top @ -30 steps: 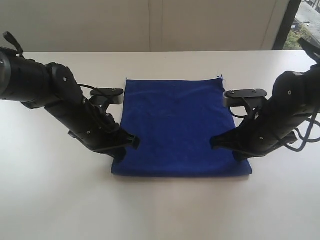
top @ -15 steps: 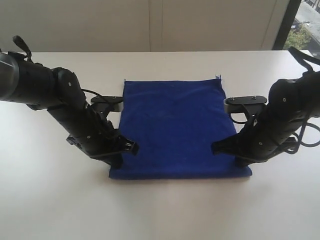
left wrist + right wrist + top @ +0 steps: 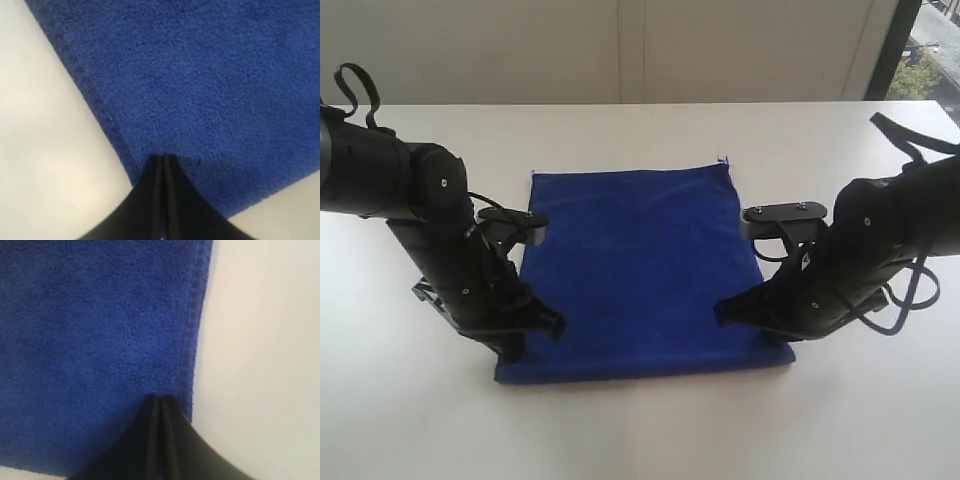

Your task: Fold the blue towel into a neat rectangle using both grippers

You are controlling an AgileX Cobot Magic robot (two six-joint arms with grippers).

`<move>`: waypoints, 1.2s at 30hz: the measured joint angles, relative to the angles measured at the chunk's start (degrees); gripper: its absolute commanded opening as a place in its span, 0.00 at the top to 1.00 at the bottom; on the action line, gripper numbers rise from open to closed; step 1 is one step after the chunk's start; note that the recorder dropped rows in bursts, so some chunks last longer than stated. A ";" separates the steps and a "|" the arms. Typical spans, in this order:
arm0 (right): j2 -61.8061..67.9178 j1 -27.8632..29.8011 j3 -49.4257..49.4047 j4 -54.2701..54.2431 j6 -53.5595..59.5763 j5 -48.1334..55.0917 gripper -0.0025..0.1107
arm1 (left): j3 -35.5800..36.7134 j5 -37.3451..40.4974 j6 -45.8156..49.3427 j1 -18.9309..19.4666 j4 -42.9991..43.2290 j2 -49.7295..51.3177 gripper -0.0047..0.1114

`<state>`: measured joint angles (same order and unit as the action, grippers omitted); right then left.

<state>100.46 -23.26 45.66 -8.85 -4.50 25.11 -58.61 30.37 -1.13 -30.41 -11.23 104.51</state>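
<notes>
The blue towel [image 3: 635,270] lies flat on the white table as a wide rectangle. My left gripper [image 3: 548,325] sits at the towel's left edge near the front corner. In the left wrist view its black fingers [image 3: 163,159] are pressed together, tips on the terry cloth [image 3: 200,75] just inside the hem. My right gripper [image 3: 725,312] sits at the right edge near the front corner. Its fingers [image 3: 160,400] are likewise closed, tips on the cloth [image 3: 90,340] beside the hem. No white label shows.
The white table [image 3: 640,430] stretches bare on all sides of the towel. A pale wall runs along the back, with a window [image 3: 925,45] at the far right. Loose black cables [image 3: 910,290] hang off the right arm.
Both arms have shifted left and toward the table's front edge. The towel has slid with them, about forty pixels leftward, and stays flat.
</notes>
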 measured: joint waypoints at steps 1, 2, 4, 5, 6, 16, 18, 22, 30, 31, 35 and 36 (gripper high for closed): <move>-0.06 -0.47 -0.26 -0.28 -0.09 -0.26 0.98 | 0.25 0.00 -0.09 0.00 0.27 -0.22 0.96; -0.19 -0.81 -0.49 -0.53 -0.23 -0.31 0.98 | 0.73 0.00 -0.09 0.00 0.44 -0.60 0.96; -0.56 -2.15 -0.96 -2.55 -0.87 -0.57 0.98 | 1.19 0.00 -0.09 0.00 0.82 -0.90 0.96; -0.66 -2.28 -1.07 -2.82 -1.18 -0.67 0.98 | 1.19 0.00 -0.09 0.00 0.82 -0.90 0.96; -0.70 -2.48 -1.11 -3.06 -2.20 -0.67 0.98 | 1.34 -0.23 -0.09 0.00 0.82 -0.90 0.96; -0.79 -2.71 -1.11 -0.62 -4.26 -0.57 0.98 | 1.51 -0.63 0.12 -0.13 3.30 -1.55 0.96; -0.79 -2.71 -1.11 -0.20 -4.51 -0.57 0.98 | 1.51 -0.87 0.12 -0.13 3.54 -1.55 0.96; -0.79 -2.79 -1.11 0.01 -4.51 -0.57 0.98 | 1.60 -1.08 0.12 -0.13 3.80 -1.67 0.96; -2.64 -2.79 -1.97 0.27 -4.51 -0.17 0.98 | 2.09 -2.72 0.12 0.34 5.21 -4.41 0.96; -2.95 -2.79 -1.96 0.27 -4.51 -0.24 0.98 | 2.09 -2.79 0.12 0.34 5.21 -4.68 0.96; -5.18 -2.79 -1.99 0.38 -4.51 -0.12 0.98 | 2.09 -2.94 0.12 0.34 5.07 -5.99 0.96; -6.37 -2.79 -1.73 0.38 -4.51 -0.12 0.98 | 2.09 -2.94 0.12 0.34 5.07 -6.79 0.96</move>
<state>94.10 -26.05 43.93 -8.47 -9.01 24.99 -56.52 27.42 -1.01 -30.08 -6.16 97.73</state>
